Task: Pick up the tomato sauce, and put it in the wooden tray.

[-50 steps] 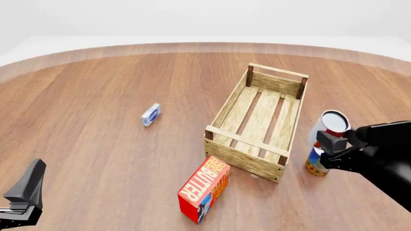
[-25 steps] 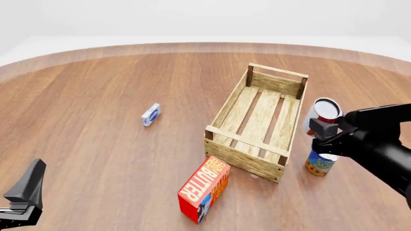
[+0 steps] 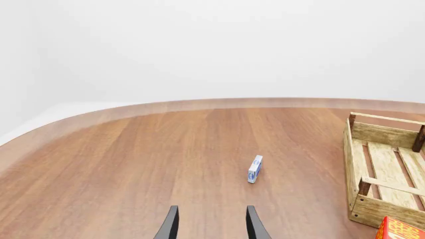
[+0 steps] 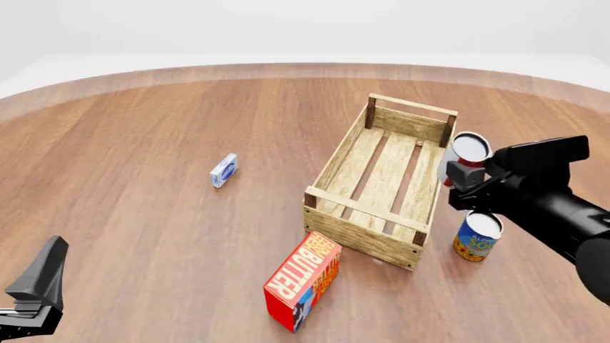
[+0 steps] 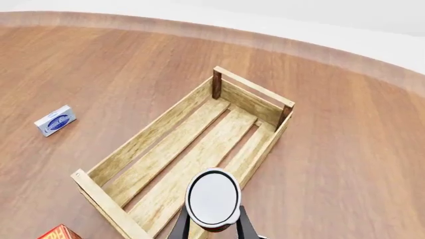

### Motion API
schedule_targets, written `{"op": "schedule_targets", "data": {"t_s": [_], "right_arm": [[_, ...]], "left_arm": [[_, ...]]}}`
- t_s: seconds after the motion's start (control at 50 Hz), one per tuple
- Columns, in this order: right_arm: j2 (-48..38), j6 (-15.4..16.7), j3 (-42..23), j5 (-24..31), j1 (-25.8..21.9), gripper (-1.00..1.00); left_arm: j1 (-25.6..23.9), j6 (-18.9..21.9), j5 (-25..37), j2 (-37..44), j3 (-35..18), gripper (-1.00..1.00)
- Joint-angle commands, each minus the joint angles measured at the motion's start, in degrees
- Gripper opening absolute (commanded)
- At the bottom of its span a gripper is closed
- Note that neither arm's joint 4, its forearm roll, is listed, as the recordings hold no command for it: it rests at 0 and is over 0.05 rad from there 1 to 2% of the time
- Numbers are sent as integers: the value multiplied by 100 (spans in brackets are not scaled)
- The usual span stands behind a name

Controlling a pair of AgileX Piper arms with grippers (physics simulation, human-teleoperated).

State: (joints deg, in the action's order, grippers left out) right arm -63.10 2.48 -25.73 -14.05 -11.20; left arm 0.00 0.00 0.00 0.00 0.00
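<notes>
My right gripper [image 4: 464, 175] is shut on the tomato sauce can [image 4: 468, 153], silvery top and red label, and holds it in the air just over the right wall of the wooden tray [image 4: 358, 150]. In the right wrist view the can's top [image 5: 212, 198] sits between my fingers, above the tray's right-hand slats [image 5: 172, 149]. My left gripper [image 3: 211, 230] is open and empty low at the near left, its tip showing in the front view [image 4: 38, 282].
A blue and yellow can [image 4: 476, 237] stands on the table right of the tray's near corner. A red butter box [image 4: 303, 280] stands in front of the tray. A small blue and white box [image 4: 224, 170] lies left of the tray.
My right gripper has lifted the tomato sauce can and carried it up and left, from beside the blue and yellow can to over the tray's right wall. The left arm has not moved.
</notes>
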Motion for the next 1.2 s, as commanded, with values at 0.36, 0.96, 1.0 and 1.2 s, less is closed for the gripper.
{"op": "schedule_targets", "data": {"t_s": [0.36,0.96,1.0,1.2], "right_arm": [[-765,-53,-368,-499,-25,-100],[-1463,-83,-691,-867,-27,-100],[-1514,-29,-698,-903,-11,-100],[-1782,-73,-745,-1092,-18,-100]], "left_arm": [[0,0,0,0,0,100],[0,0,0,0,0,100],[0,0,0,0,0,100],[0,0,0,0,0,100]]}}
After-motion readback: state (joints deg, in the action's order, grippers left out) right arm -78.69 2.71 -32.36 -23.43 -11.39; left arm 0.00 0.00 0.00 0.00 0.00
